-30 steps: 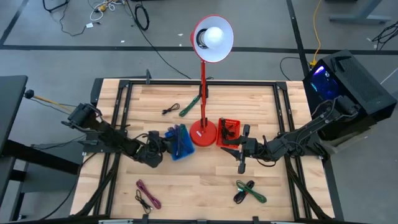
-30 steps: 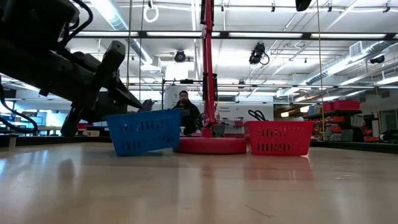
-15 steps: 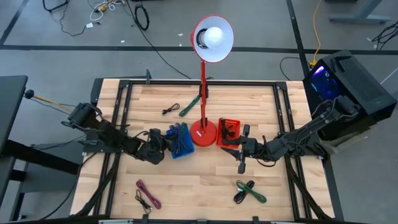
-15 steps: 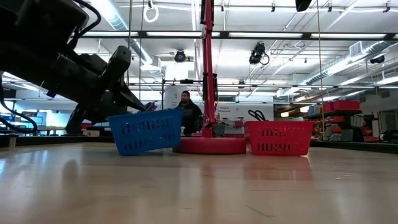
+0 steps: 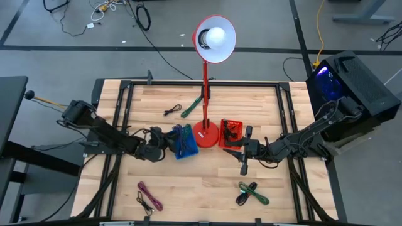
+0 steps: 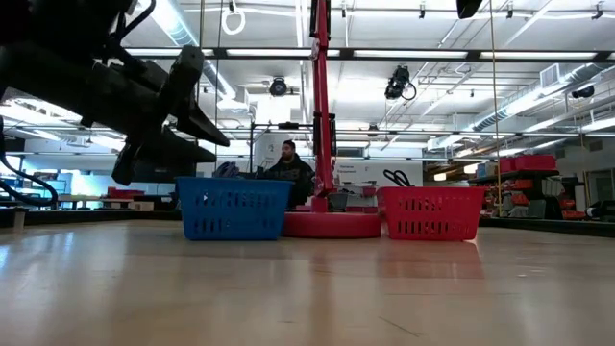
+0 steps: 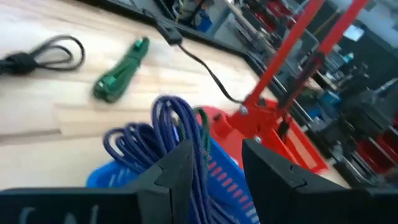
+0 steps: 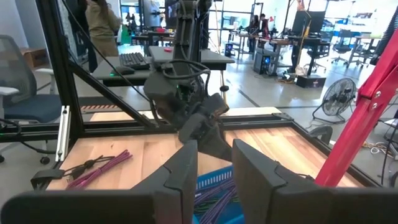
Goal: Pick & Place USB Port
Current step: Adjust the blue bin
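The left tool sits left of the middle in the high view, right at the blue basket. Its fingers are a little apart and hold nothing. A blue cable lies in that basket. The right tool waits right of the middle, beside the red basket, fingers a little apart, empty. More cables lie on the tabletop. I think the tool should rise slowly, so it does not tip the basket.
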`<state>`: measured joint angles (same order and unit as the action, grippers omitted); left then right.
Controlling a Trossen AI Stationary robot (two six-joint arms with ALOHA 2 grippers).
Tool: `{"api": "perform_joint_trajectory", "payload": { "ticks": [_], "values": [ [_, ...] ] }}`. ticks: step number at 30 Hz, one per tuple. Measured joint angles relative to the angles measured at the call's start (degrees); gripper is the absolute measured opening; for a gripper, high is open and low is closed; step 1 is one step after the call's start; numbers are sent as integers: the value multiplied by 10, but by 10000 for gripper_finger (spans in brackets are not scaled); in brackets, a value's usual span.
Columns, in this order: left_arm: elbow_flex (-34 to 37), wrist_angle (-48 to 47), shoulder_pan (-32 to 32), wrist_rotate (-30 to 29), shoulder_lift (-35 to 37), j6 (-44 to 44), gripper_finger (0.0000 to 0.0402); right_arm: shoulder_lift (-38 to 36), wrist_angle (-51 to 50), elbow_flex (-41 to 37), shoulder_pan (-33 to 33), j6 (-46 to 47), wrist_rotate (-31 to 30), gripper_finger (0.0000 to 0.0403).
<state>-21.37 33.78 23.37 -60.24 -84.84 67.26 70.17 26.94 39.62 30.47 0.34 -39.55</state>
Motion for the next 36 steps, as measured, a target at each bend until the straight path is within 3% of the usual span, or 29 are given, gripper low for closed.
{"api": "perform_joint_trajectory", "payload": {
  "ticks": [5, 13, 20, 23, 29, 36],
  "values": [
    [0, 3, 26, 65, 6, 9, 142, 0, 0, 0, 0, -1, 0, 102],
    [-3, 23, 73, 113, 6, 15, 142, 0, 0, 0, 0, 1, 0, 102],
    [-54, 22, 97, 160, 4, -21, 142, 0, 0, 0, 0, 1, -1, 102],
    [-90, -28, 97, 234, -8, -36, 142, 0, 0, 0, 0, 3, -1, 102],
    [-154, -192, 89, 291, -69, 33, 142, 0, 2, 0, 0, 5, -1, 102],
    [-165, -200, 72, 315, -91, 73, 142, 0, 0, 0, 0, 5, 0, 102]
  ]
}}
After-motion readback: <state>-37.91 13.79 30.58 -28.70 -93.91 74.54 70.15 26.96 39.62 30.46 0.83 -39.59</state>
